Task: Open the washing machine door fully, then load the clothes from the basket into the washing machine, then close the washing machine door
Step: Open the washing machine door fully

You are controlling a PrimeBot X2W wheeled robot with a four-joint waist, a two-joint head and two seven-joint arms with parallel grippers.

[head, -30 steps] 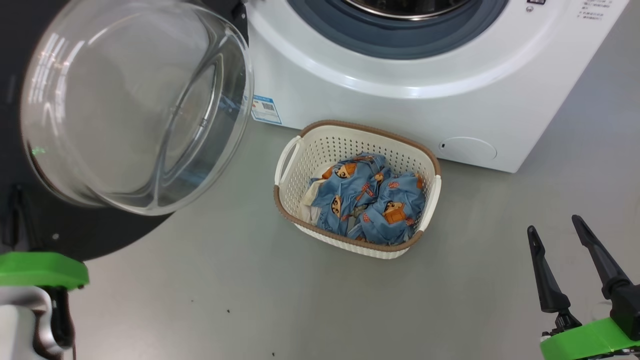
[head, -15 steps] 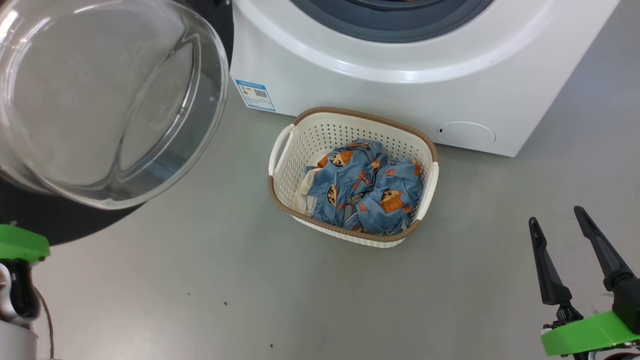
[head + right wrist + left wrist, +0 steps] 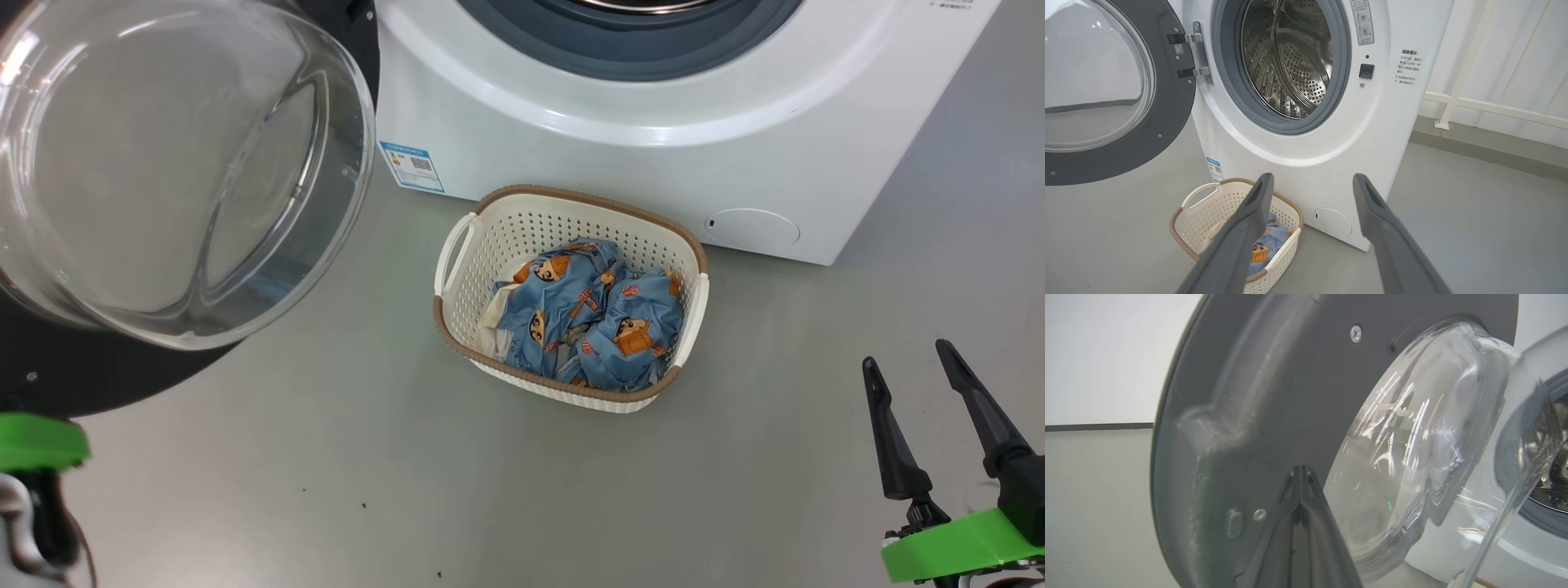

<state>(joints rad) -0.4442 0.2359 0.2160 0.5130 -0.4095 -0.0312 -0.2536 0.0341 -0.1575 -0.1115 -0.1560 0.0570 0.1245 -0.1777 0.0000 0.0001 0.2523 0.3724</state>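
Observation:
The washing machine door (image 3: 163, 163) stands swung open at the upper left, its clear glass bowl bulging toward me. My left gripper (image 3: 1301, 470) is shut with nothing in it, its tip close to the door's dark inner face (image 3: 1241, 396); whether it touches I cannot tell. The white washing machine (image 3: 620, 155) shows its grey gasket and bare steel drum (image 3: 1290, 53). In front of it on the floor sits the cream basket (image 3: 571, 220) holding blue printed clothes (image 3: 588, 318) with some white cloth. My right gripper (image 3: 904, 353) hangs open and empty, to the right of the basket.
A blue label (image 3: 411, 167) and a round flap (image 3: 751, 227) mark the machine's lower front. Grey floor surrounds the basket. A white rail (image 3: 1474, 106) runs along the wall right of the machine. The open door (image 3: 1098, 81) juts out left of the drum.
The head camera has shifted a little. The door has swung slightly further left from the machine, and the left arm's green mount went left with it. The right gripper holds still.

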